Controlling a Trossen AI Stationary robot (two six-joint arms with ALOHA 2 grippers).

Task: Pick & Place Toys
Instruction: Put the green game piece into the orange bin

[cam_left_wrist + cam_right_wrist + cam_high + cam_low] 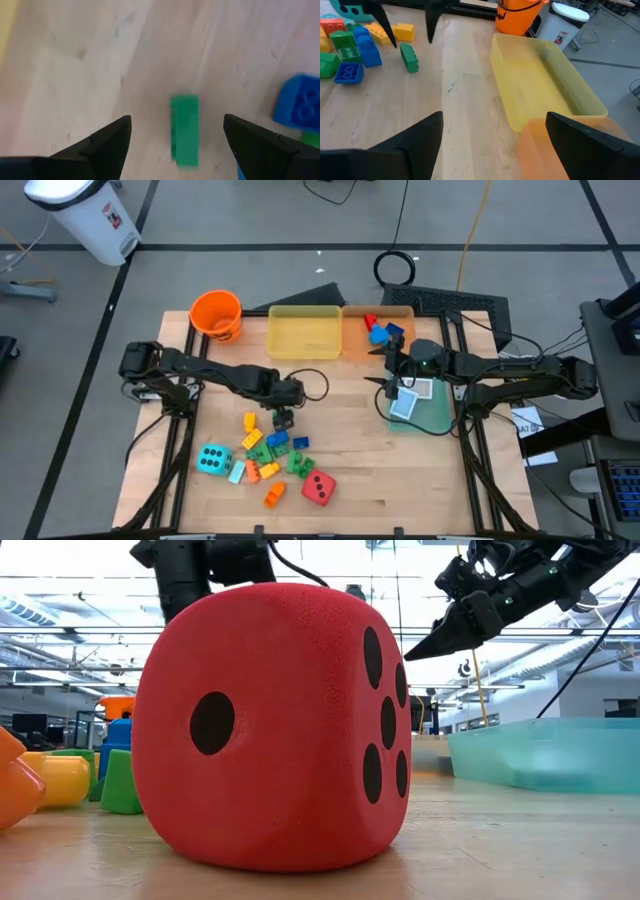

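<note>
From the left, we see the left gripper (284,418) hanging wide open over a green brick (184,130) lying on the table (340,450) beside the toy pile (268,460), while the right gripper (385,365) hovers, fingers spread and empty, between the orange tray (400,312) and the green tray (430,415).

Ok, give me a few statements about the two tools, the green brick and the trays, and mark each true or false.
1. The left tool is open above a green brick. True.
2. The left tool is gripping the green brick. False: the brick lies on the table, untouched between the open fingers.
3. The yellow tray is full of bricks. False: it looks empty.
4. The right tool is open and holds nothing. True.
5. The red die lies in the orange bucket. False: it sits on the table.
</note>
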